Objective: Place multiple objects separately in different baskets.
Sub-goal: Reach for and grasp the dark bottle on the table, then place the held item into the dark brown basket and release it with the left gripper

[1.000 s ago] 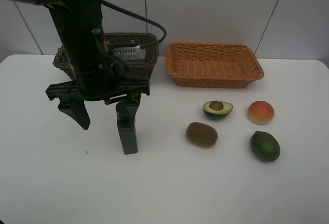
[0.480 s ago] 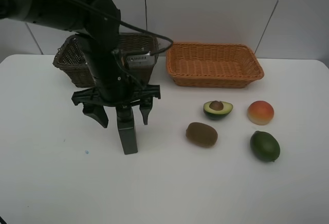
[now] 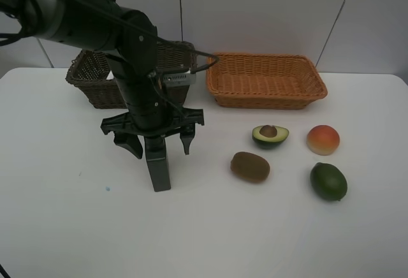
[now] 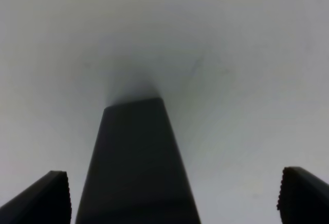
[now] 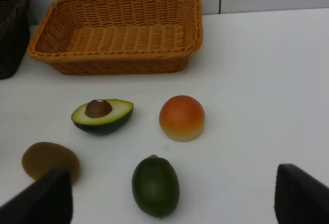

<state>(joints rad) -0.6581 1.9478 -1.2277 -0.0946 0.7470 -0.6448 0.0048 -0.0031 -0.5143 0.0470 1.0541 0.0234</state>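
Note:
The dark green rectangular bottle (image 3: 158,168) stands upright on the white table. My left gripper (image 3: 158,143) is open and straddles its top, one finger on each side, not touching. In the left wrist view the bottle (image 4: 136,167) rises between the spread fingertips (image 4: 46,198). To the right lie a halved avocado (image 3: 270,135), a brown kiwi (image 3: 250,167), an orange-red peach (image 3: 323,139) and a green round fruit (image 3: 329,181). The dark brown basket (image 3: 95,77) is partly hidden behind the left arm. The light orange basket (image 3: 266,79) stands beside it. My right gripper (image 5: 172,198) is open, back from the green fruit (image 5: 156,185).
The white table's (image 3: 64,214) front and left parts are bare. The right wrist view shows the avocado (image 5: 103,115), peach (image 5: 181,117), kiwi (image 5: 50,161) and the orange basket (image 5: 118,34) beyond them. The wall stands close behind both baskets.
My left arm has moved right, bringing the open fingers from beside the bottle to either side of it. The fruits and baskets have not moved.

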